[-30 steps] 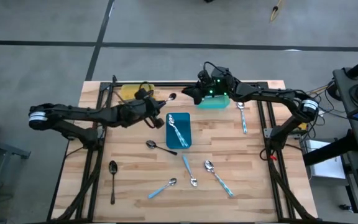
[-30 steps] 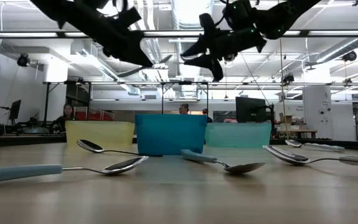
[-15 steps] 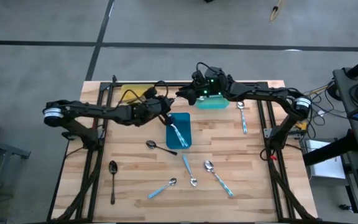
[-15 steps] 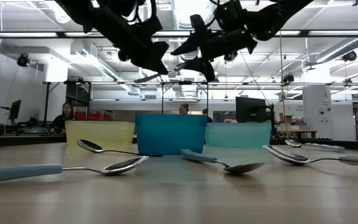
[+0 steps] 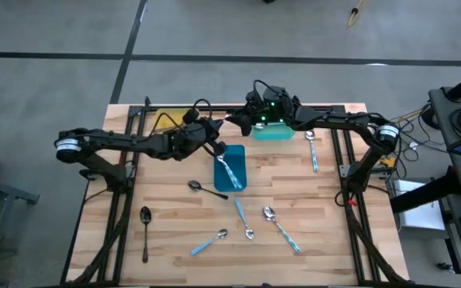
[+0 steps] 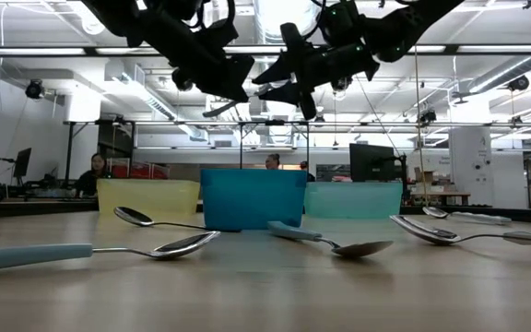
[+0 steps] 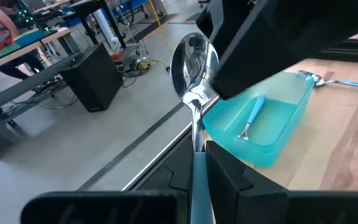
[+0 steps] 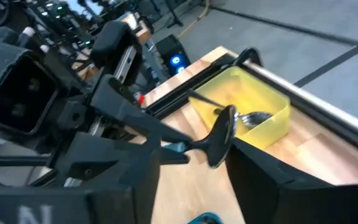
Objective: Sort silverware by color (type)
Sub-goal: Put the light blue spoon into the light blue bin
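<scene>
A silver spoon (image 7: 194, 68) is held by the left hand (image 5: 214, 147), handed toward the partly open right hand (image 5: 234, 122); a mistimed release could drop it at 12 o'clock of the surface (image 5: 294, 264).

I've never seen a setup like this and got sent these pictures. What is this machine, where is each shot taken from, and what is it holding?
It is a robot with two dark arms at a wooden table, each ending in two fingers. One shot looks straight down, one sits at table height, and two come from cameras on the wrists. The left gripper holds a shiny spoon up in the air. The right gripper is right beside it with its fingers open around the spoon's bowl, as if to take it over. On the table stand a yellow tray, a blue tray and a teal tray, with more spoons lying loose, two of them black.
</scene>
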